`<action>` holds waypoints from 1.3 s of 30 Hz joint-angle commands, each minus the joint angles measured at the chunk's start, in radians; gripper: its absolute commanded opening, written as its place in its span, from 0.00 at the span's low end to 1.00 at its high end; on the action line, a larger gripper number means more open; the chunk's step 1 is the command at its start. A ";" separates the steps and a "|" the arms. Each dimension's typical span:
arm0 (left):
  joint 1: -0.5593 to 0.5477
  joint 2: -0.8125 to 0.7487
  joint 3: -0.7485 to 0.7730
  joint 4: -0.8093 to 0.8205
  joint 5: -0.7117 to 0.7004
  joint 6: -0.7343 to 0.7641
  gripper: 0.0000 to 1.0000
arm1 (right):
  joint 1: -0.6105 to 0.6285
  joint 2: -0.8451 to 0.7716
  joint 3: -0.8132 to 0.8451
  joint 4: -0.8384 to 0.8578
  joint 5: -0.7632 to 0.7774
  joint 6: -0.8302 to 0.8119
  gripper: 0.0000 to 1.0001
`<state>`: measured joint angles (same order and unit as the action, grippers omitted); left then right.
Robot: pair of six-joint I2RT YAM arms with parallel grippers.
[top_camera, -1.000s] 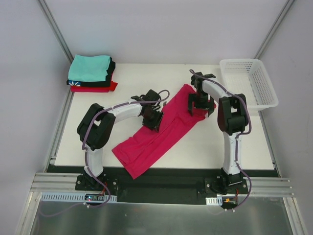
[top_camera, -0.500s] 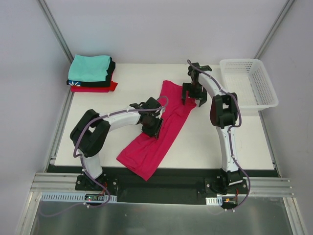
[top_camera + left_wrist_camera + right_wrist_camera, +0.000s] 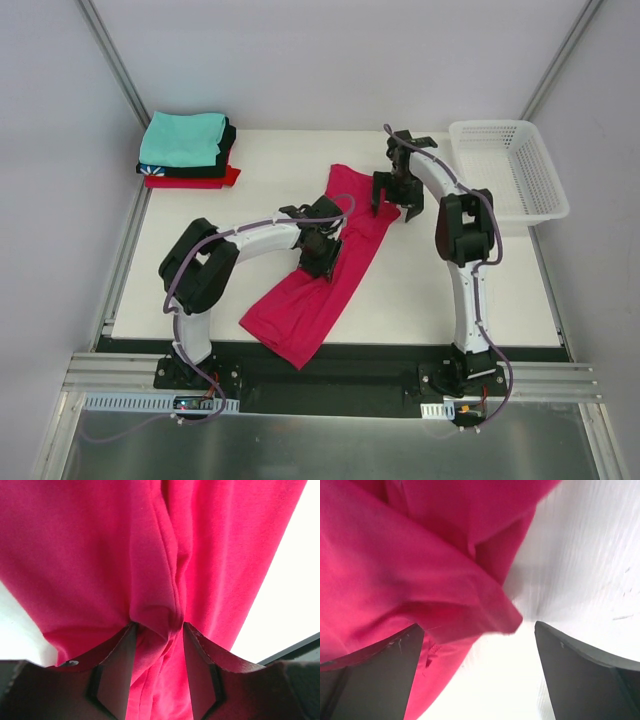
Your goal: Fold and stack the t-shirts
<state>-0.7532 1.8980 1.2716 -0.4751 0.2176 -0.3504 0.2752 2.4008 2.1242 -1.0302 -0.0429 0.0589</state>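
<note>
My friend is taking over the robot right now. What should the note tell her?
Left gripper: partly open around a bunched fold of the pink t-shirt, which lies in a long strip mid-table.
Right gripper: open, at the shirt's far end.
Done: teal, black and red tees folded in a stack at the far-left corner.
Left: finish folding the pink one and put it on the stack.

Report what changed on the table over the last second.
The crimson-pink t-shirt swung: its far end moved left and away, and the right gripper went with it, fingers wide open. The left gripper shifted slightly right, staying partly open around the shirt's middle fold. The folded stack and the white basket stayed put.
</note>
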 commanded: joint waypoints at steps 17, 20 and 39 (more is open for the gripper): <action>0.113 0.019 0.383 -0.120 -0.130 0.091 0.47 | 0.061 -0.738 -0.560 0.045 0.078 0.061 0.96; 0.164 0.097 0.497 -0.056 -0.072 0.103 0.46 | 0.097 -0.900 -0.660 0.093 0.092 0.105 0.96; 0.276 0.585 0.953 0.056 0.304 -0.133 0.45 | 0.220 -1.258 -0.877 0.032 0.067 0.185 0.96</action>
<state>-0.4969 2.4744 2.1509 -0.4297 0.4526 -0.4175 0.4870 1.1870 1.2613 -0.9680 0.0216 0.2218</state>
